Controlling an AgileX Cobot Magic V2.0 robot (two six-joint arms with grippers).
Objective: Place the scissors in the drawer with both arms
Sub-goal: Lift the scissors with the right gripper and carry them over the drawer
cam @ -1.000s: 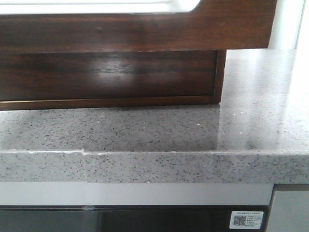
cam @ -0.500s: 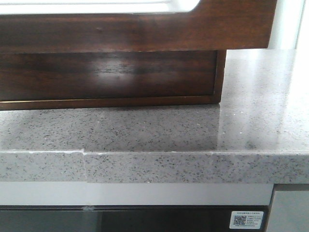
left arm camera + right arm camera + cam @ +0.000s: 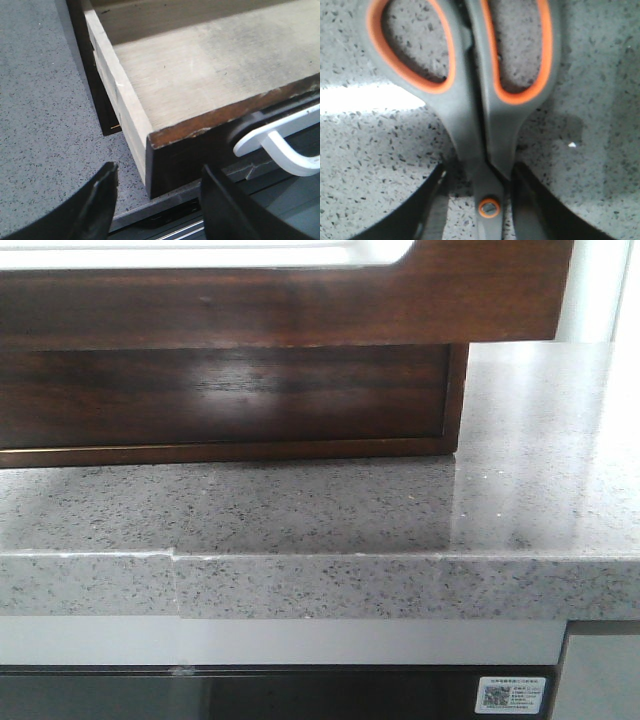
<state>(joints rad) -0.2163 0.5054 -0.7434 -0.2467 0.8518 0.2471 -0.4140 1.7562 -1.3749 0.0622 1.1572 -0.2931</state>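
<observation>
Grey-orange scissors lying between right gripper fingers | left gripper wide beside drawer corner

The front view sits low and close, looking level across the speckled grey worktop at the dark drawer front. The left wrist view looks steeply down past its fingers into the drawer's pale inside, very near its corner just beyond them. The right wrist view hangs close over the scissors between its fingers. All three views share the worktop.
</observation>
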